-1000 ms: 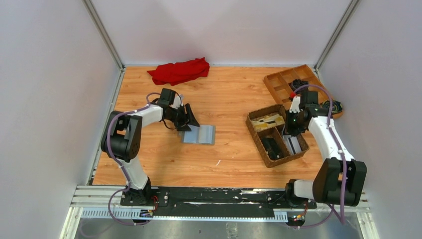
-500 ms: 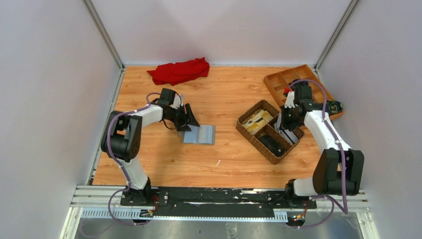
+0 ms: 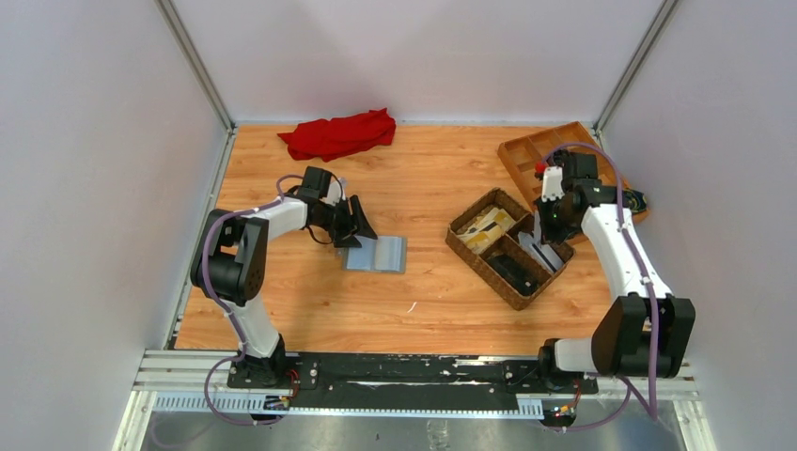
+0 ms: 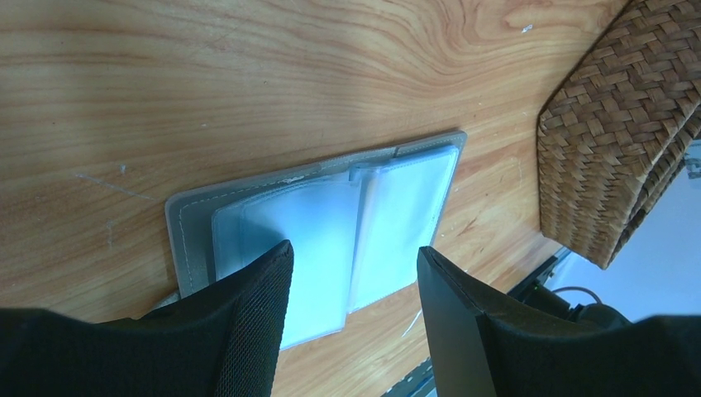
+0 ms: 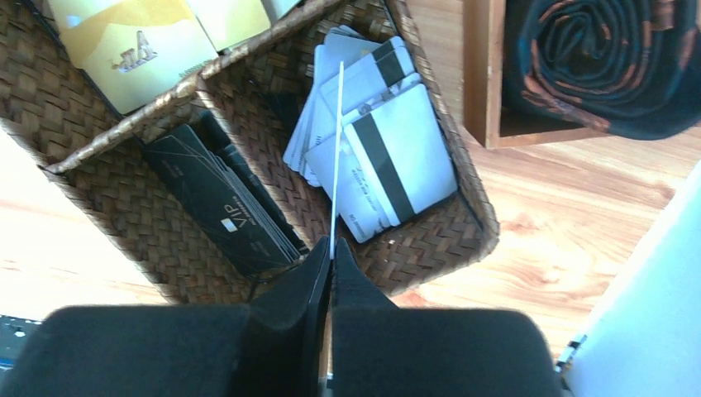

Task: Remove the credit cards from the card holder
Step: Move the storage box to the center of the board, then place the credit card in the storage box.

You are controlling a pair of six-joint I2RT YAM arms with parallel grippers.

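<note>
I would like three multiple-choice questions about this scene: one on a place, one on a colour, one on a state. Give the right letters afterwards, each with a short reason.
1. Where is the card holder relative to the left gripper?
A. Below it, lying open on the table
B. Far off to its side
C. Clamped between its fingers

2. What colour are the cards in the basket compartment under the right gripper?
A. Red
B. White with a dark stripe
C. Green

3. What is the state of the right gripper?
A. Wide open and empty
B. Shut on a thin card
C. Open around the basket's wall

Answers: 1 A, the left wrist view shows it flat on the wood beneath the spread fingers; 2 B, the right wrist view shows striped white cards; 3 B, its fingers meet on the card's edge.
</note>
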